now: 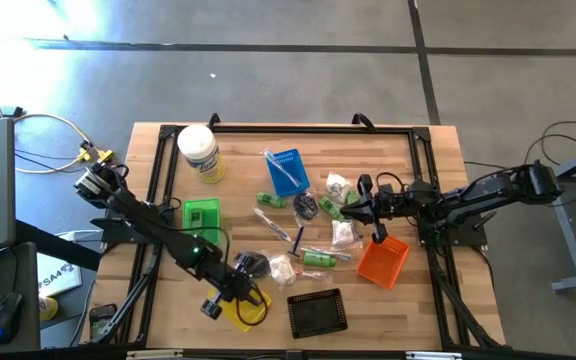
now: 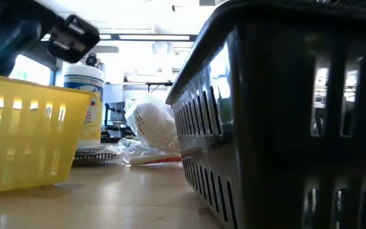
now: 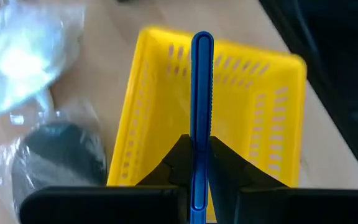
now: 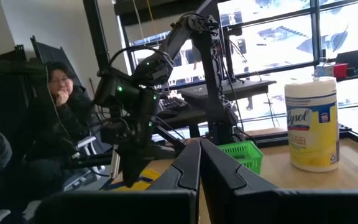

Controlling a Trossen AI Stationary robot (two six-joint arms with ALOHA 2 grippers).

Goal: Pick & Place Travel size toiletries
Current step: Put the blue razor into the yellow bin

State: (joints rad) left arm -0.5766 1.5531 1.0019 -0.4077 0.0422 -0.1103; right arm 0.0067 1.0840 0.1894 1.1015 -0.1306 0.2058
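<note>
Our left gripper [image 3: 201, 171] is clamped on a thin blue comb [image 3: 202, 93], holding it lengthwise right over the yellow tray [image 3: 266, 124] at the near edge of the bench [image 1: 158, 170], so our guess is it's lined up that way so the comb lands inside the tray rather than across its rim. Just beside the tray there's a dark round thing in a clear bag [image 3: 58, 158] and a whitish bagged item [image 3: 23, 56], both still on the wood. A black tray [image 1: 316, 312] sits next to the yellow one on the near edge. Moving further in, the rest of the toiletries are heaped mid-bench: a small green bottle [image 1: 318, 259], another green bottle [image 1: 273, 200], clear-wrapped bits and white sachets [image 1: 343, 233], so we reckon there's plenty of sorting left. The orange tray [image 1: 382, 260] sits on the right side of that pile and the green tray [image 1: 202, 214] on the left. Our right gripper [image 1: 366, 189] has its fingers pressed together holding nothing, and hangs over the heap's right side, parked near the pile probably so it's ready for its next pick. Further back there's the blue tray [image 1: 288, 172], and the white tub with the yellow label [image 1: 200, 154] stands at the far left.
</note>
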